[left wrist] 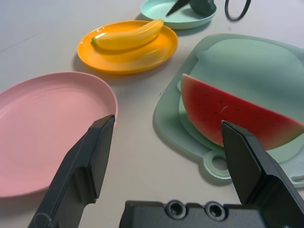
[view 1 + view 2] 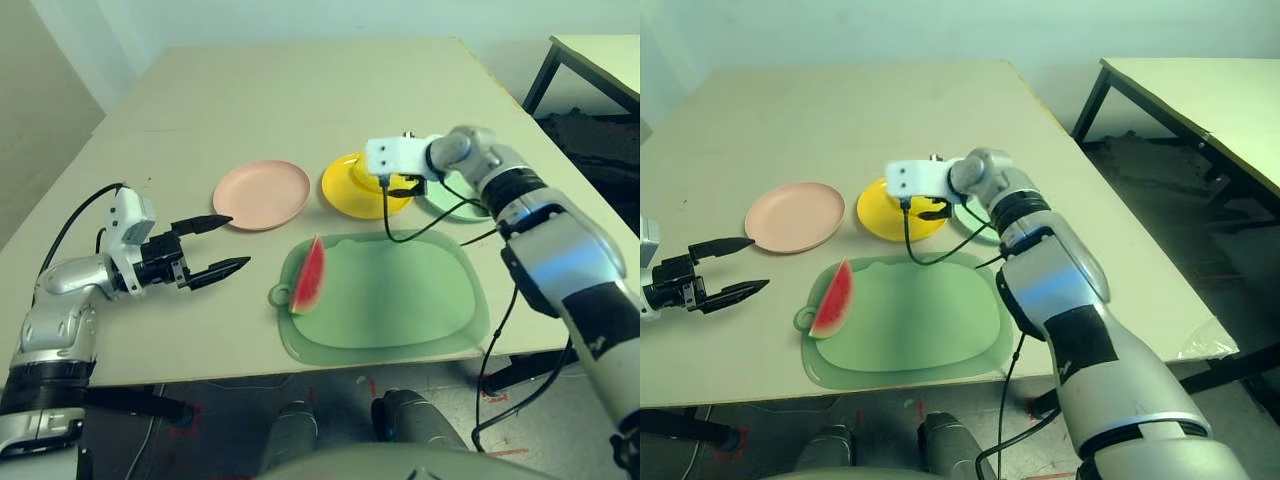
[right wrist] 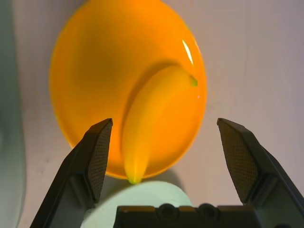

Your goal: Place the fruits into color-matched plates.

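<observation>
Three round shallow plastic plates in a row on the matte table: pink plate [image 2: 262, 194], yellow plate [image 2: 362, 187], mint plate [image 1: 180, 13]. Smooth curved banana [image 3: 149, 119] lies in the glossy yellow plate, directly under the right gripper [image 3: 166, 159], between its spread black fingers and not touched. Right arm reaches out, bent, gripper angled down, released and holding nothing. Watermelon wedge [image 2: 310, 275], red with green rind, stands on edge at the left edge of the rounded green mat [image 2: 400, 300], just ahead of the left gripper [image 2: 220, 246]. Left forearm low over the table, gripper nearly level, fingers wide apart and empty; pink plate ahead of its left finger.
</observation>
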